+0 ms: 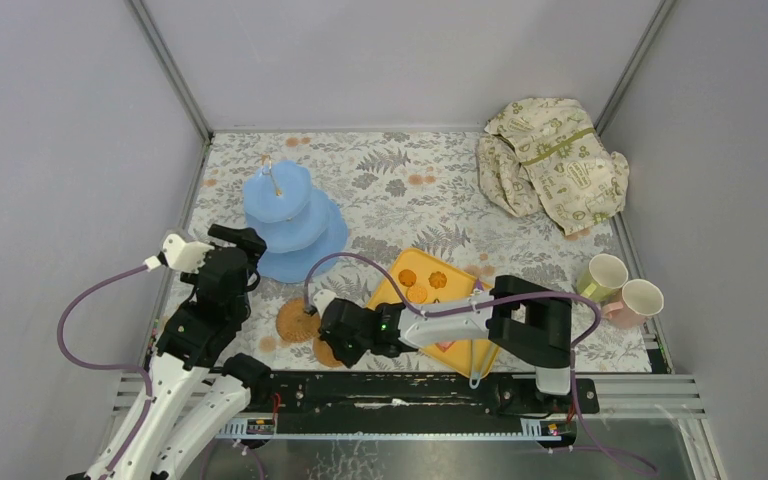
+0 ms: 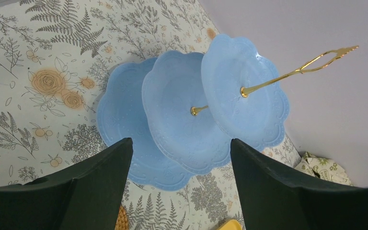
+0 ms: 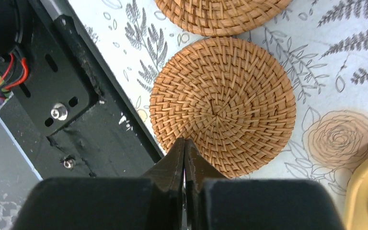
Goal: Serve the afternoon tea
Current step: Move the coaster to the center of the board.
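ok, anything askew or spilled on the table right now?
Only the cloth: crumpled in a heap at the far right corner. The tiered stand, the green cup and the pink cup look upright; nothing spilled.

Plain grey walls; metal corner posts; floral tablecloth; even light.

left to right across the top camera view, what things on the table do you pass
blue three-tier stand → yellow tray → greenish cup → pinkish cup
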Robot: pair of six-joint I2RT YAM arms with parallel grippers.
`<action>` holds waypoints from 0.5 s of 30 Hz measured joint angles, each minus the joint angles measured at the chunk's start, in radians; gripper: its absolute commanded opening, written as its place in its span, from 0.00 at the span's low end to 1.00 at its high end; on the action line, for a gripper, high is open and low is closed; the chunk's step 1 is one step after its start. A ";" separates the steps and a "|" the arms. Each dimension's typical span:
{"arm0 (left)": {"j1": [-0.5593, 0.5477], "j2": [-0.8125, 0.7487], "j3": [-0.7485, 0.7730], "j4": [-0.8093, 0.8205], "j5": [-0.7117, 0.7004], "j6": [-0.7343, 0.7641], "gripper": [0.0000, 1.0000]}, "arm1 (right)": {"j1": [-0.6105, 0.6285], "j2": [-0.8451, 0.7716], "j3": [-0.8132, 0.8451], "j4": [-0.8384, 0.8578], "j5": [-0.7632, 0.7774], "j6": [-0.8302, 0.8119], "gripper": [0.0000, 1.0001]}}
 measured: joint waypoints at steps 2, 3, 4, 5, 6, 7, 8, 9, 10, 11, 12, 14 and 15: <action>0.000 -0.002 0.000 -0.002 -0.002 -0.005 0.81 | -0.007 0.006 0.004 0.011 0.000 0.002 0.03; 0.000 -0.005 0.000 -0.003 -0.003 -0.008 0.81 | -0.013 0.007 0.004 0.014 0.000 0.002 0.03; 0.000 -0.007 0.000 -0.005 -0.005 -0.010 0.81 | -0.020 0.008 0.004 0.016 0.001 0.003 0.03; 0.000 -0.010 0.000 -0.006 -0.005 -0.011 0.81 | -0.030 0.008 0.004 0.017 0.002 0.003 0.03; 0.000 -0.011 0.000 -0.008 -0.005 -0.012 0.81 | -0.041 0.008 0.004 0.017 0.004 0.003 0.03; 0.000 -0.012 0.000 -0.010 -0.006 -0.012 0.81 | -0.053 0.008 0.004 0.017 0.006 0.003 0.03; 0.000 -0.013 0.000 -0.013 -0.008 -0.013 0.81 | -0.068 0.008 0.004 0.017 0.008 0.002 0.03; 0.000 -0.013 0.000 -0.015 -0.009 -0.013 0.81 | -0.081 0.008 0.004 0.017 0.008 0.002 0.03; 0.000 -0.013 0.000 -0.016 -0.010 -0.014 0.81 | -0.093 0.008 0.004 0.017 0.008 0.001 0.03; 0.000 -0.013 0.000 -0.016 -0.011 -0.015 0.81 | -0.105 0.008 0.004 0.016 0.008 -0.002 0.03; 0.000 -0.013 0.000 -0.017 -0.012 -0.016 0.81 | -0.115 0.009 0.004 0.017 0.008 -0.003 0.03; 0.000 -0.013 0.000 -0.017 -0.013 -0.017 0.81 | -0.131 0.015 0.011 0.018 0.007 -0.008 0.03; 0.000 -0.013 0.000 -0.018 -0.013 -0.018 0.81 | -0.138 0.020 0.017 0.020 0.007 -0.010 0.03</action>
